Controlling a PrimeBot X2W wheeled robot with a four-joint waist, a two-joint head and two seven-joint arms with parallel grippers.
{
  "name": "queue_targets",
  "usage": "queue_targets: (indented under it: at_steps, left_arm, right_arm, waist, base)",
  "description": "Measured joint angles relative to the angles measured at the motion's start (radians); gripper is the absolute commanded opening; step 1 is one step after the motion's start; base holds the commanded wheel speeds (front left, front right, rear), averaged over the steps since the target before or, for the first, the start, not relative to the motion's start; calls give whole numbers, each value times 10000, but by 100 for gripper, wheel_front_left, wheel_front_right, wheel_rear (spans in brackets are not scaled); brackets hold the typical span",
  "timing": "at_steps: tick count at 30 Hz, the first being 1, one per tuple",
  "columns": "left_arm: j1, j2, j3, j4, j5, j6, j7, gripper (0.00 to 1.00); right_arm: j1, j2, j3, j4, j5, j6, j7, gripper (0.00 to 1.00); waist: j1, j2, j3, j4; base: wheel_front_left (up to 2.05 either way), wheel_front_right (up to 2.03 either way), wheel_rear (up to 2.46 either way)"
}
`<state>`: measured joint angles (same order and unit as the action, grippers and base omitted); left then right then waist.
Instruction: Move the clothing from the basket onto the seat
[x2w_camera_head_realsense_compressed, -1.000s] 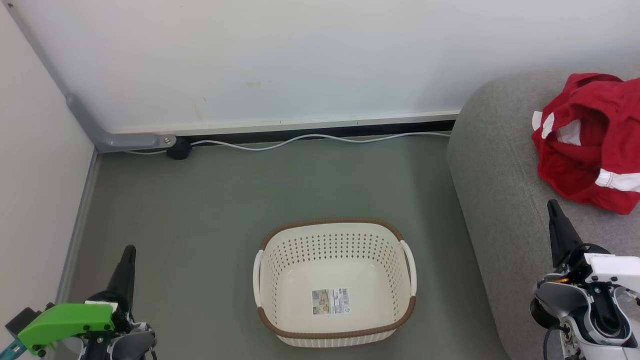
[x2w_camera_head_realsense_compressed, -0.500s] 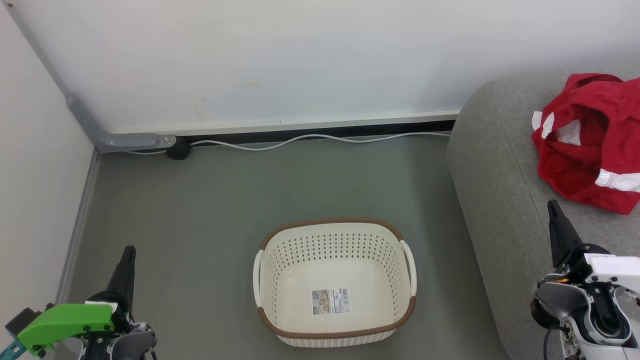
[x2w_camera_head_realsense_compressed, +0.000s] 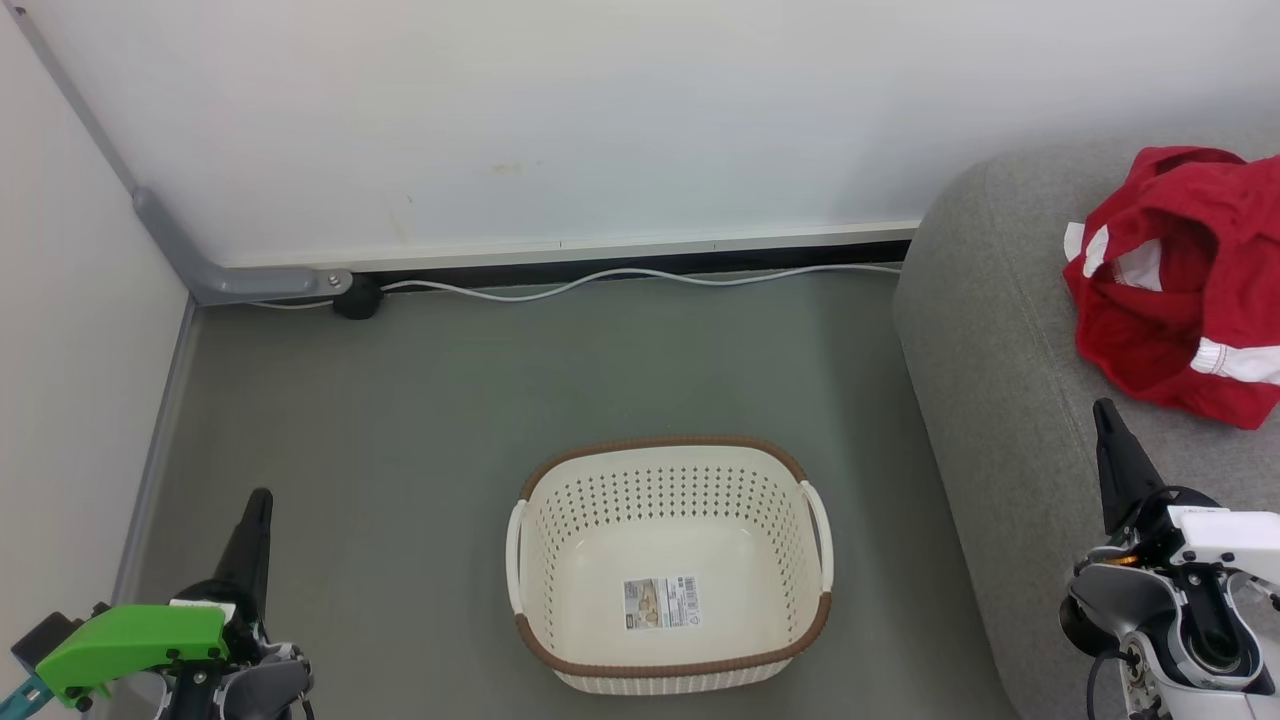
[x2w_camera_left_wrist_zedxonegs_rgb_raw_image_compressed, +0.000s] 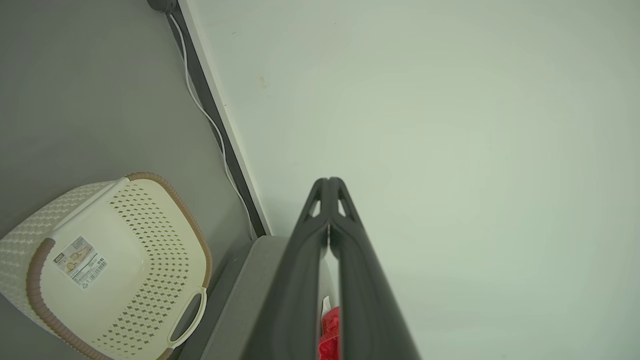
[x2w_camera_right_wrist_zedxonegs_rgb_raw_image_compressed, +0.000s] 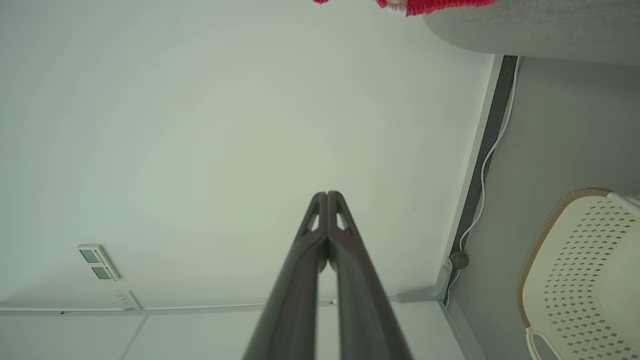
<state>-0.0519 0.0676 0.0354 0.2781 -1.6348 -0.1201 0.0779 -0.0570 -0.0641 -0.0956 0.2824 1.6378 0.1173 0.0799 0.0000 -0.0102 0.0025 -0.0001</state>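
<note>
Clothing (x2w_camera_head_realsense_compressed: 1175, 290): a crumpled red heap with white bands and cuffs. It lies on top of the seat (x2w_camera_head_realsense_compressed: 1000, 400), far right, cut by the head view's right edge. The seat is a light-grey cushion whose rounded outer edge curves down to the floor (x2w_camera_head_realsense_compressed: 480, 400), and its far end sits close to the back wall (x2w_camera_head_realsense_compressed: 600, 120). A strip of bare grey fabric lies between the heap and that rounded edge. Basket (x2w_camera_head_realsense_compressed: 665, 441): upright on the floor, left of the seat and apart from it, with a band of floor between its right handle and the cushion's side. Its brown rim is whole all round, and the bare bottom shows a barcode label (x2w_camera_head_realsense_compressed: 660, 602). Open floor runs from the basket's far side up to the wall foot, where a pale cable (x2w_camera_head_realsense_compressed: 620, 275) trails along to a dark round fitting (x2w_camera_head_realsense_compressed: 357, 297) beside a grey conduit (x2w_camera_head_realsense_compressed: 240, 285). There is more open floor to the basket's left, ending at the side wall (x2w_camera_head_realsense_compressed: 60, 380). Right claw (x2w_camera_head_realsense_compressed: 1103, 410): jaws pressed together, closed on themselves. Its tip shows against the seat's near part, near the heap's lower edge but apart from it. Left claw (x2w_camera_head_realsense_compressed: 260, 497): jaws likewise tight together, gripping no item, at lower left over the floor, well apart from the basket and near the side wall. In both wrist views the fingertips meet against the pale wall.
</note>
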Motion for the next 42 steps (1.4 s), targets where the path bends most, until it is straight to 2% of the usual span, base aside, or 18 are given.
queue_targets:
  at_steps: [42]
  left_arm:
    - [-93, -33, 23, 31, 0, -31, 2, 0]
  right_arm:
    - [-10, 13, -25, -6, -2, 13, 2, 0]
  waist:
    - [0, 0, 1, 0]
  base:
    - [0, 0, 0]
